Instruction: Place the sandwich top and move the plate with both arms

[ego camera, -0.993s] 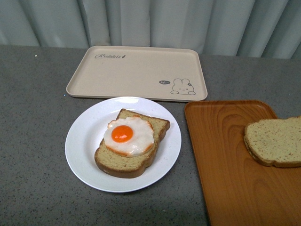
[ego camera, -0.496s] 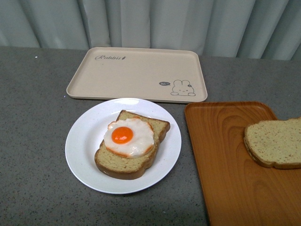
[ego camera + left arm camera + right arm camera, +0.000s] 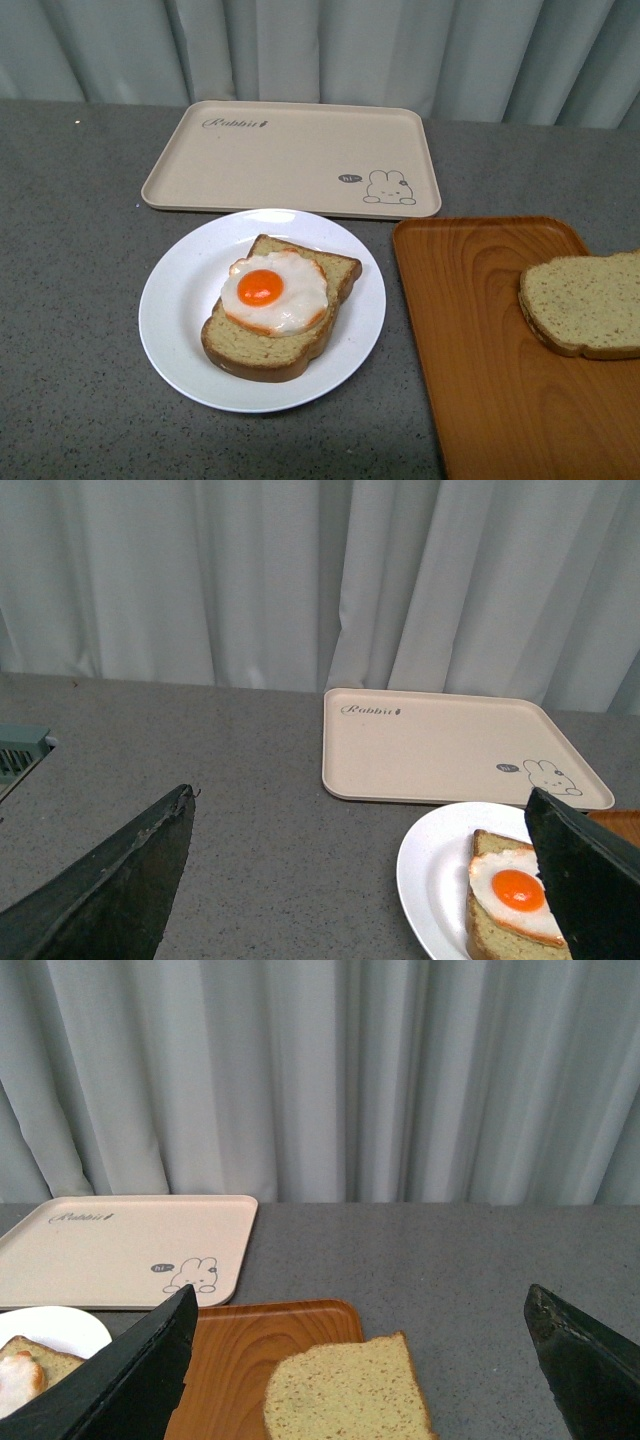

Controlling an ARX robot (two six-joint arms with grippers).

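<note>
The sandwich top [image 3: 585, 302], a plain speckled bread slice, lies flat on the orange-brown wooden tray [image 3: 480, 330] at the right; the right wrist view shows it [image 3: 345, 1392] between my open right gripper's [image 3: 365, 1360] wide-spread fingers, well apart from them. The white plate [image 3: 175, 290] sits in the middle and carries an egg-topped bread slice [image 3: 275, 315]. My left gripper [image 3: 370, 880] is open above the table; the plate [image 3: 430, 865] shows by its far finger. Neither gripper appears in the front view.
A beige rabbit tray [image 3: 290, 155] lies behind the plate, near the grey curtain. The wooden tray runs off the front view's right and bottom edges. Grey speckled tabletop [image 3: 70, 300] spreads left of the plate. A vent-like object [image 3: 18, 758] sits at the table's far left.
The front view has shifted very slightly, so everything sits a few pixels lower. No object on the table has moved.
</note>
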